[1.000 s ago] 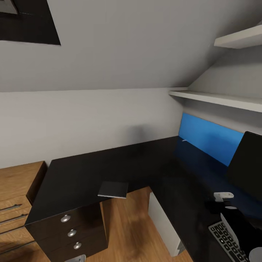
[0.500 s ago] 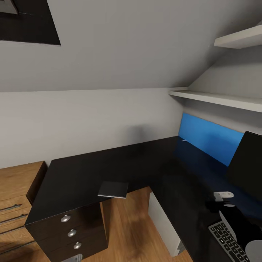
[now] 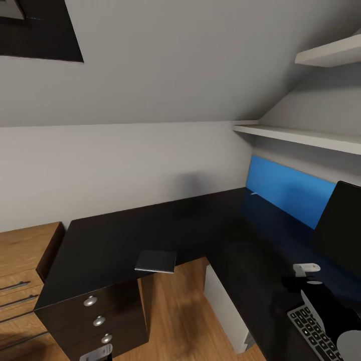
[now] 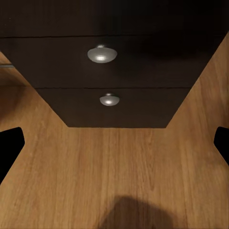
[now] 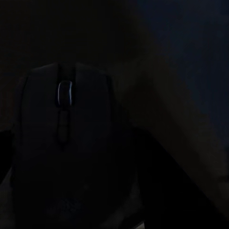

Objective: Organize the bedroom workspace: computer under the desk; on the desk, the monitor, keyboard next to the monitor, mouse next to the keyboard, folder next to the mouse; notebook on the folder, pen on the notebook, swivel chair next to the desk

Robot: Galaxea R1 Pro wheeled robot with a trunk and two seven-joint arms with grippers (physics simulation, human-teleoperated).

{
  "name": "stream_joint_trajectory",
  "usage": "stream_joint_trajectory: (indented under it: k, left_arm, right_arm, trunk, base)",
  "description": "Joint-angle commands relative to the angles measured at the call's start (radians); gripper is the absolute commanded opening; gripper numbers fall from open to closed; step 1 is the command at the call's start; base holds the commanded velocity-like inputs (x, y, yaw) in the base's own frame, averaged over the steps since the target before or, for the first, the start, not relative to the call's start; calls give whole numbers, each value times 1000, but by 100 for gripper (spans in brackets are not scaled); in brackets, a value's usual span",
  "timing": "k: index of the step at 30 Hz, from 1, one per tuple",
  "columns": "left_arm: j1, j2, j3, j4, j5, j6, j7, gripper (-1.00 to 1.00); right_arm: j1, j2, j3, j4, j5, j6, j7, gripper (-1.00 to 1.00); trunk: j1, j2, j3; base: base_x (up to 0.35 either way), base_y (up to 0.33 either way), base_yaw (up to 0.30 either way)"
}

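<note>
Head view: the L-shaped desk ran from the left wall round to the right, its glossy black top backed by a blue panel. The notebook lay flat on the near edge of the left wing, just above the drawer unit with three round silver knobs. A light oak chest of drawers stood beside the desk at far left. The monitor stood on the right wing, screen dark. The keyboard lay on the desk in front of the monitor, partly covered by the right arm. A pale boxy shape sat under the desk on the wooden floor, probably the computer. Two white shelves hung above the right wing.

Right wrist view: very dark. The mouse filled the near field, scroll wheel faintly lit, held between the right gripper's fingers. Right gripper hung over the desk in the head view.

Left wrist view: left gripper spread wide, black fingertips at both edges, nothing between them. It faced the floor and the lower drawer fronts.
</note>
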Motion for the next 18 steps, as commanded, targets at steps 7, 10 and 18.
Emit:
stream_joint_trajectory:
  k: [7, 10, 18]
  left_arm:
    - [0, 1, -2, -1, 10, -3, 5, 100]
    - [0, 2, -2, -1, 10, -3, 5, 100]
    - [0, 2, -2, -1, 10, -4, 5, 100]
  right_arm:
    - [0, 0, 1, -3, -2, 7, -3, -100]
    - [0, 0, 3, -3, -2, 6, -4, -100]
    - [0, 0, 1, 4, -2, 7, -7, -100]
  trunk:
    - [0, -1, -1]
    - [0, -1, -1]
    - [0, -1, -1]
  base:
    - [0, 0, 0]
    - [0, 0, 0]
    - [-10, 0, 0]
